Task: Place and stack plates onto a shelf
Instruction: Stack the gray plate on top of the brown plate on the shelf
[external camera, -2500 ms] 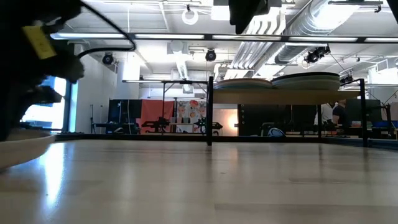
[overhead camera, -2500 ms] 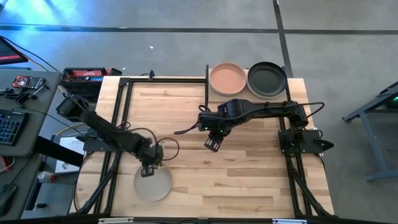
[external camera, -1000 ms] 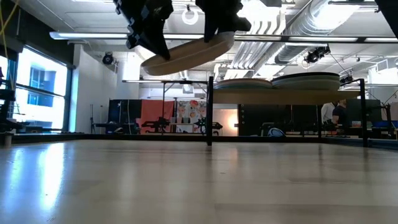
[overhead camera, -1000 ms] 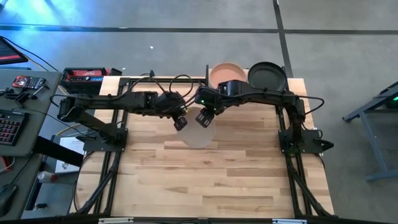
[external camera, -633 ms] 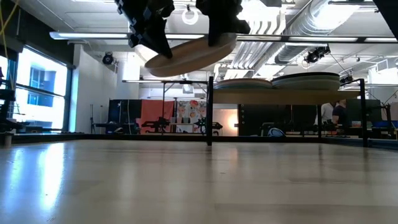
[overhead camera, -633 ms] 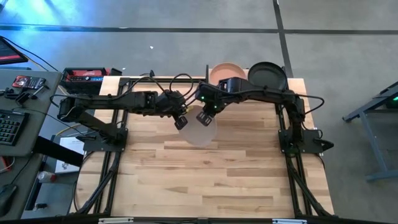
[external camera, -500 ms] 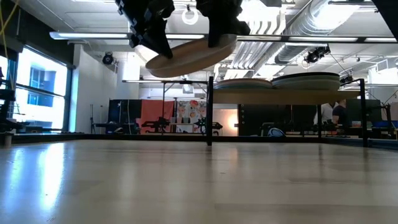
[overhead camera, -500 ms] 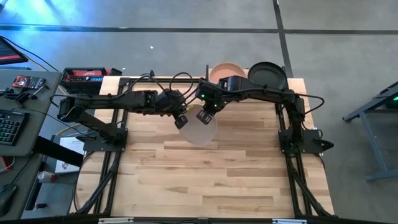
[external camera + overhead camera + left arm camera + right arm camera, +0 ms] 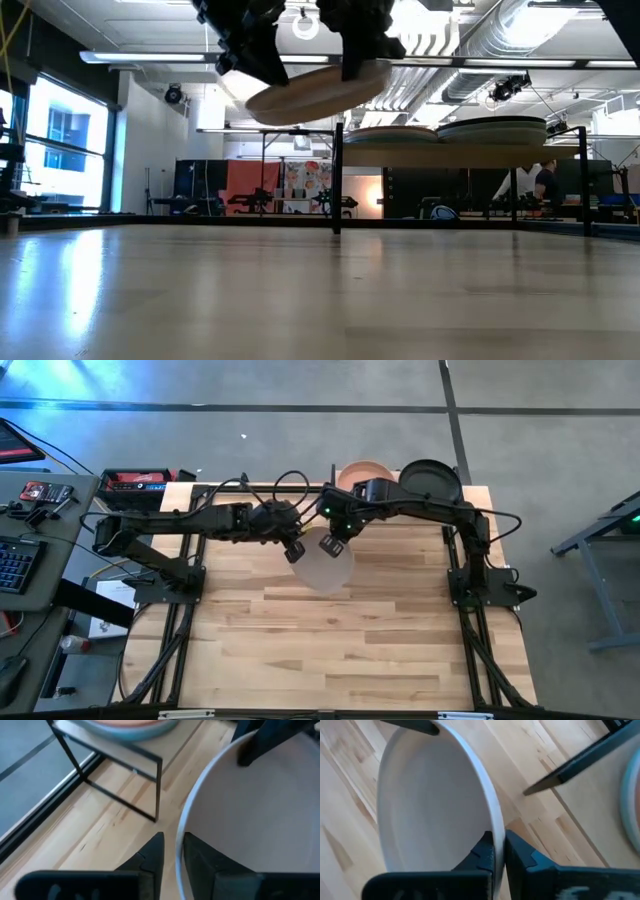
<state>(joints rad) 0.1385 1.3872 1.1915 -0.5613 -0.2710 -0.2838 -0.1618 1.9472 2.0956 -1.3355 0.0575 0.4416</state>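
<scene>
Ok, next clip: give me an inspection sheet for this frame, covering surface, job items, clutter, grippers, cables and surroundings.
Surface: light plank tabletop, bare wood in front.
Job's things: white plate held in the air between both arms; terracotta plate and black plate lie side by side on the shelf.
Clutter: nothing seen on the tabletop.
Grippers: right gripper shut on the plate's rim; left gripper straddles the opposite rim, fingers slightly apart.
Cables: loops over the left arm.
Surroundings: side desk with keyboard; a person far behind.
</scene>
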